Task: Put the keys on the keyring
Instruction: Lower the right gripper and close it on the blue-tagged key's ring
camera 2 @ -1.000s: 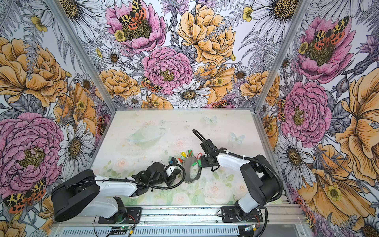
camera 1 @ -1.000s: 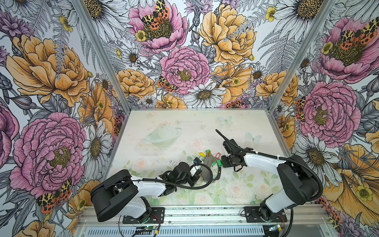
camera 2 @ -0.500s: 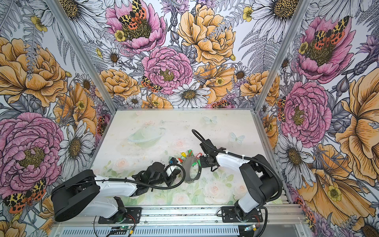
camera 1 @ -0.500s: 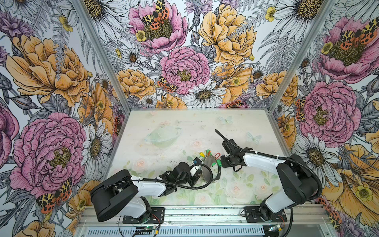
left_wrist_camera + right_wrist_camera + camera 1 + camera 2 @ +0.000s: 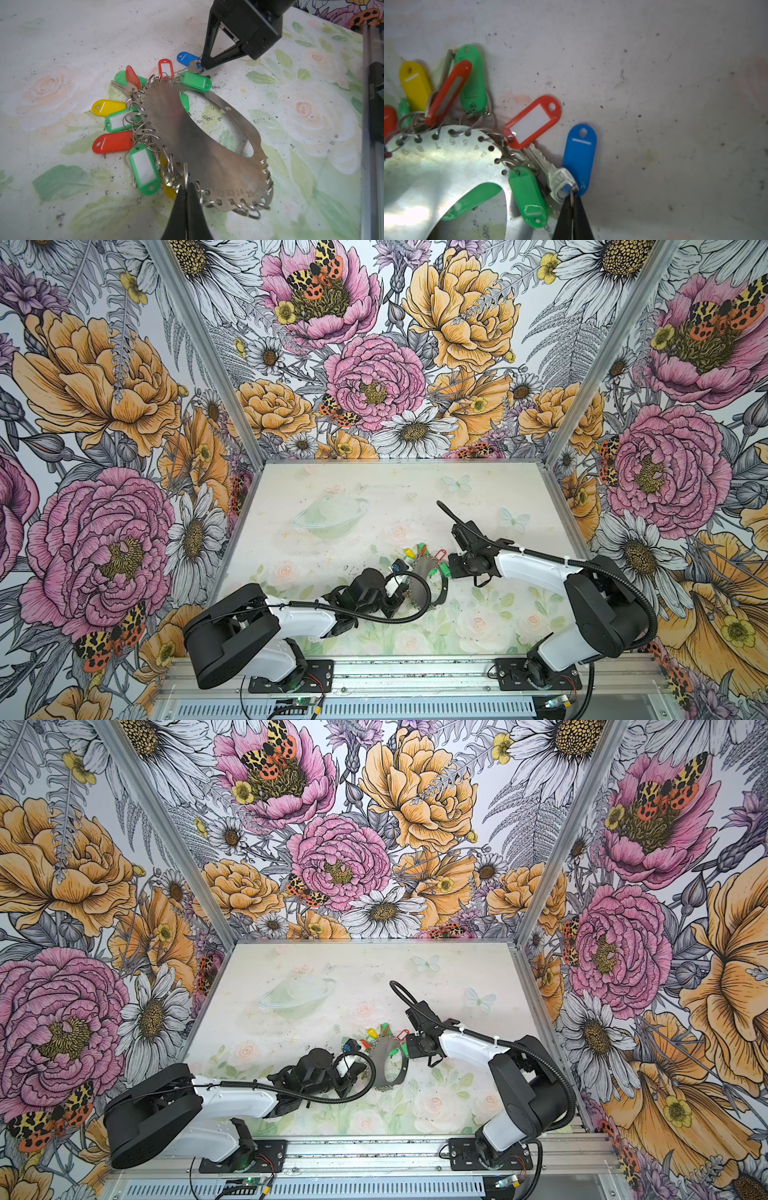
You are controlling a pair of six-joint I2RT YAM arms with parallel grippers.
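The keyring [image 5: 197,145], a flat grey metal oval with numbered holes, lies partly raised on the table in both top views [image 5: 419,572] [image 5: 384,1048]. Several keys hang from small rings along its edge: green [image 5: 143,168], red [image 5: 112,142] and yellow [image 5: 108,107] tags. My left gripper [image 5: 186,187] is shut on a small silver ring at the keyring's rim. My right gripper [image 5: 572,197] is shut on the small ring that joins a blue tag [image 5: 579,158] and a silver key [image 5: 560,182], right beside the keyring's other end [image 5: 436,166].
A red tag [image 5: 533,122] and a green tag [image 5: 527,197] lie close to the right gripper's fingers. The left arm's black cable [image 5: 415,610] loops by the keyring. Floral walls close in the table [image 5: 374,497] on three sides; a metal rail [image 5: 415,672] runs along the front.
My right gripper has closed on the ring of the blue-tagged key. Both arms and the keyring have hardly moved; the left gripper stays shut.
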